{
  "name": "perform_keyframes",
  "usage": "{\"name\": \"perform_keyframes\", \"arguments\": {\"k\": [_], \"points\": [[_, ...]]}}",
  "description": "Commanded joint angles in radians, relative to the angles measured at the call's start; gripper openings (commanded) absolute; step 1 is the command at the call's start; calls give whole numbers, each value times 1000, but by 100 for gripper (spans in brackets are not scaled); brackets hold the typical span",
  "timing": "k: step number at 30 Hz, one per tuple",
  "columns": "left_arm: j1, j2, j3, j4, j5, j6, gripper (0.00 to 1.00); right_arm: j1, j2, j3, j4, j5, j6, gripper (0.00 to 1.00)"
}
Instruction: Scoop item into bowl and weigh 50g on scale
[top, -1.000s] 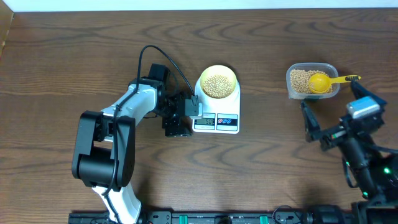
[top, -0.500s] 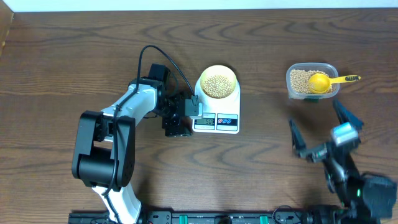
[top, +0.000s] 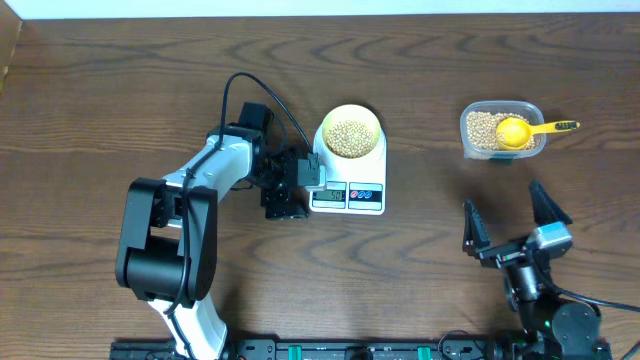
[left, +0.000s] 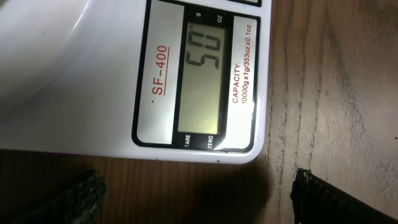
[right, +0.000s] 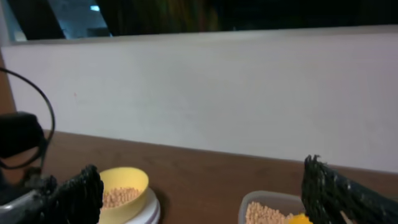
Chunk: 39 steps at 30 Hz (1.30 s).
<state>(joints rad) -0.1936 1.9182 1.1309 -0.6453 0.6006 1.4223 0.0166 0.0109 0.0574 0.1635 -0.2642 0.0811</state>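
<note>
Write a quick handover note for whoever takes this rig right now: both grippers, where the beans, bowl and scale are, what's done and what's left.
Grippers: the left gripper is open and empty, beside the scale at its display end. The right gripper is open and empty over bare table, on the near side of the clear tub.
Things: the bowl sits on the scale with beans in it. The yellow scoop lies in the tub on the remaining beans.
Done: the display reads 50, so the target looks met.
Left: likely nothing but confirming the unit is grams.
</note>
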Motion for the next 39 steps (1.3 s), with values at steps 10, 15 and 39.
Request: {"name": "perform_keyframes", "arguments": {"k": [10, 15, 39], "points": [[-2, 6, -11, 0, 13, 17, 98, 2, -5, -52, -221, 42, 34, 99], [-2, 6, -11, 0, 13, 17, 98, 2, -4, -52, -220, 42, 34, 99], [-2, 6, -11, 0, 13, 17, 98, 2, -4, -52, -220, 42, 34, 99]]}}
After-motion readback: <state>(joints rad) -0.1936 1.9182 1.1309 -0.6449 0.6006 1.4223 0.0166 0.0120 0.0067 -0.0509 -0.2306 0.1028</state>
